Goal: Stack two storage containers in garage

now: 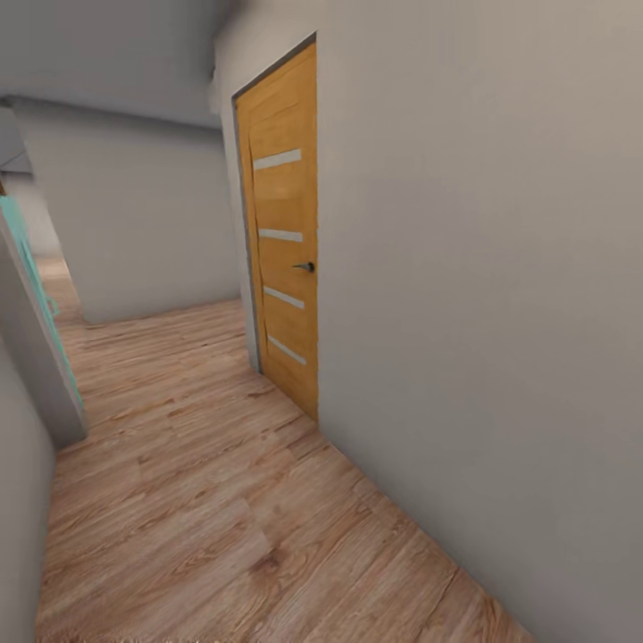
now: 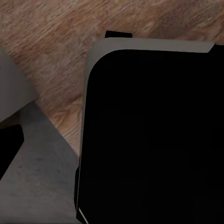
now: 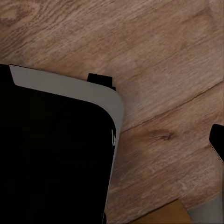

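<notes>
The two storage containers are out of view. I am in a hallway with a light wood-plank floor (image 1: pixel 196 500). The left wrist view looks down on my black, grey-rimmed base (image 2: pixel 154 135) over the planks, with one dark fingertip (image 2: pixel 9 149) at the picture's edge. The right wrist view looks down on the same base (image 3: pixel 51 154), and a dark fingertip (image 3: pixel 217 140) pokes in at its edge. Too little of either gripper shows to tell whether it is open or shut, and nothing is seen held.
A shut orange wooden door (image 1: pixel 281 232) with a dark handle (image 1: pixel 305 266) sits in the long grey wall (image 1: pixel 491 313) close on my right. A wall corner (image 1: pixel 36 375) with a teal edge (image 1: pixel 22 259) juts in at left. The corridor runs ahead and bends left.
</notes>
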Robot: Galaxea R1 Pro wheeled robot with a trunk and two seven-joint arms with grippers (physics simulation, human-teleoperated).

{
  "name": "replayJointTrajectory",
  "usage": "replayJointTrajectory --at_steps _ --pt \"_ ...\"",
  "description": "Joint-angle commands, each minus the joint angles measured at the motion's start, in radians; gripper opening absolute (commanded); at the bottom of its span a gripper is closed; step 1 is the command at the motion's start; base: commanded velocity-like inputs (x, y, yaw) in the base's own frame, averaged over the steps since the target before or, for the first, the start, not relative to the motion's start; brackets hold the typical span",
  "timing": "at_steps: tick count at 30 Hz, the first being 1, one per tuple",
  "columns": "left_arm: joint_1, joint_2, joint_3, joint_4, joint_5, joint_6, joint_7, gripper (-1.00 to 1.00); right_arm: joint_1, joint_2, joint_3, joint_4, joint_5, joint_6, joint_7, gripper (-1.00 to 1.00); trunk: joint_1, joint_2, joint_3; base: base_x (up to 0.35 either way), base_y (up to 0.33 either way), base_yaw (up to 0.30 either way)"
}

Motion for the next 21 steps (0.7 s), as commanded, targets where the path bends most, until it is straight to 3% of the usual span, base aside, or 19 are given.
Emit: replayJointTrajectory --at_steps 1,21 --pt "0.000 0.000 0.001 0.001 0.010 -0.003 0.000 1.00 -0.001 0.000 0.006 0.003 -0.004 -0.006 0.001 1.00 0.000 -0.001 -0.001 0.000 0.000 0.297" --pt "0.000 -0.007 0.005 0.001 0.013 -0.002 0.000 1.00 -0.001 0.000 0.007 0.003 -0.004 -0.008 0.001 1.00 0.000 -0.001 -0.001 0.000 0.000 0.297"
